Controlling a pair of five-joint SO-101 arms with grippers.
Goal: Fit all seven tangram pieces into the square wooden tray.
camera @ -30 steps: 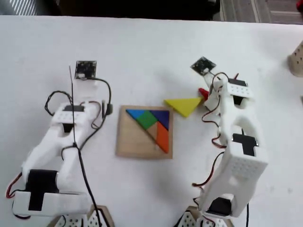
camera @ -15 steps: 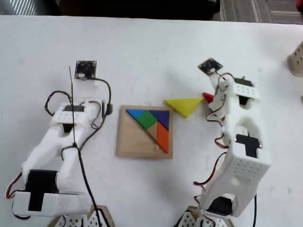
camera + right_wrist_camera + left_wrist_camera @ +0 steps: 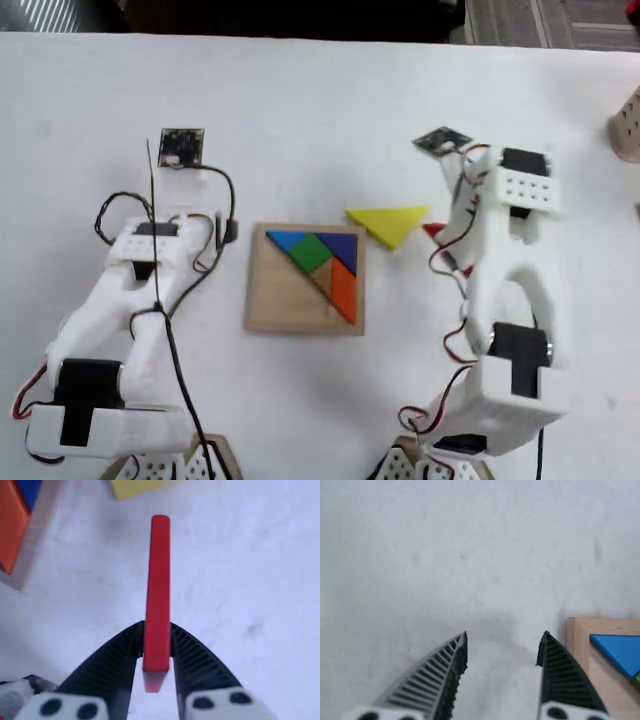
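The square wooden tray [image 3: 275, 300] lies at the table's middle and holds blue, green, purple and orange pieces in its right half. A yellow triangle [image 3: 388, 222] rests on the table just past the tray's far right corner. My right gripper [image 3: 156, 636] is shut on a flat red piece [image 3: 158, 590] held on edge above the table; a tip of the red piece [image 3: 434, 231] peeks out beside the yellow triangle. My left gripper [image 3: 502, 647] hangs open over bare table, close to the tray's corner [image 3: 577, 630], with nothing between its fingers.
Two small black circuit boards are mounted at the arms' ends, one [image 3: 181, 146] on the left arm and one [image 3: 441, 141] on the right arm. A pale perforated object [image 3: 627, 125] stands at the far right edge. Cables trail from both arms.
The right arm has shifted and lifted with the red piece, whose visible tip moved slightly nearer the front. The left arm has stayed still.
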